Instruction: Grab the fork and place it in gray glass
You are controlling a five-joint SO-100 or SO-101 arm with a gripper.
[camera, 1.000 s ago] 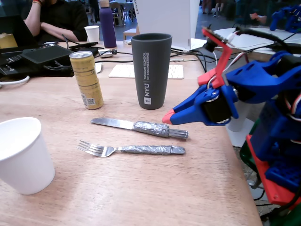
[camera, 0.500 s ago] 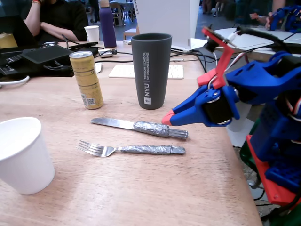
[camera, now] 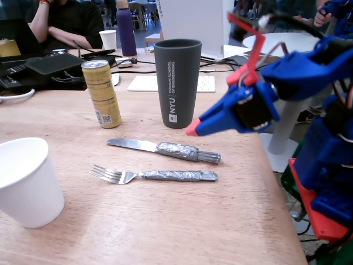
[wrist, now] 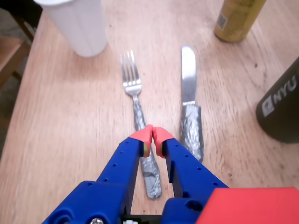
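It looks like a shared office or lab: a light wooden table (camera: 165,221), a white flat keyboard (camera: 149,83), black cables (camera: 132,70), and a seated person in black (camera: 66,22).

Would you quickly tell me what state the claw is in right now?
Claw: closed, red tips touching, holding nothing; it hangs above the fork handle, which lies on the table.

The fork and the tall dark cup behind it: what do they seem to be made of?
The silver four-tined fork looks like shiny metal, its handle wrapped in crinkled gray foil tape. The tall dark gray tumbler has a matte finish with white print; plastic or coated metal, unclear which.
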